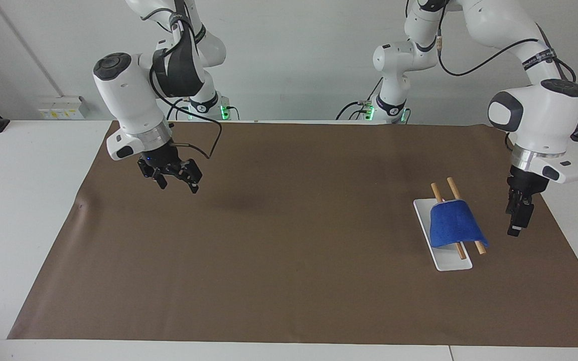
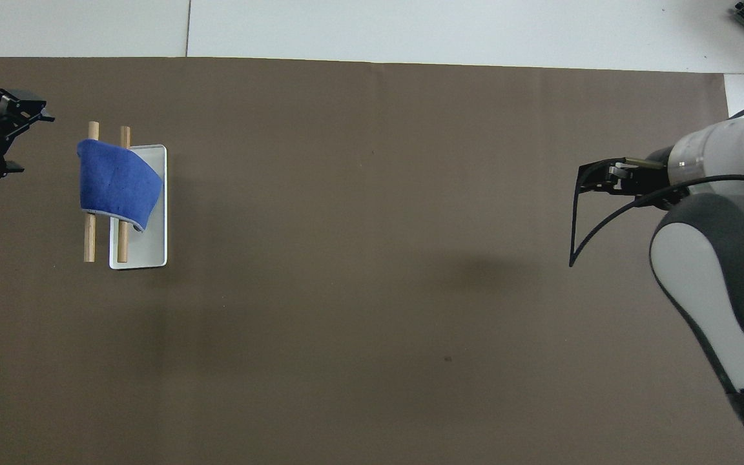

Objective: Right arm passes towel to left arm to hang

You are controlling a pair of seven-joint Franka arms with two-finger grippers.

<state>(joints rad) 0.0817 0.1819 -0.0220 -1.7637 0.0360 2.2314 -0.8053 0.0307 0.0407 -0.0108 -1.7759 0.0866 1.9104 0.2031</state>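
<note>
Towel hung, both grippers empty

The towel drapes over two wooden rods above a white tray. At its nine o'clock hangs the left gripper, jaws wide; right gripper spread wide over the brown mat.
</note>
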